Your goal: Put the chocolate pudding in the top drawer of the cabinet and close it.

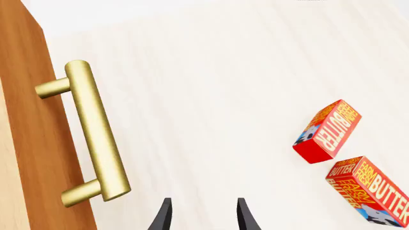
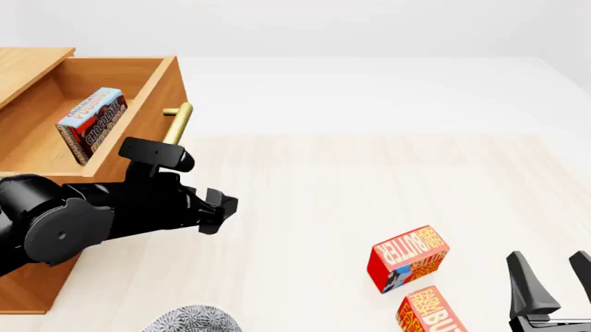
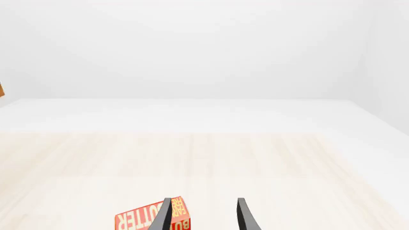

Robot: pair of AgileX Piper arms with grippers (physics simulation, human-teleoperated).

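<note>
Chocolate pudding is seen lying inside the pulled-out top drawer. Left gripper fingers are parted, empty, just beside the brass handle. Bare bench lies between. Right gripper fingers are spread, empty, near two butter boxes.

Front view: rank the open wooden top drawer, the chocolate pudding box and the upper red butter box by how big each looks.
1. Open light brown wooden top drawer, largest by far.
2 and 3. Blue-and-brown chocolate pudding box and upper red butter box look about alike; the butter box is nearer the camera, so I will not rank them.
</note>
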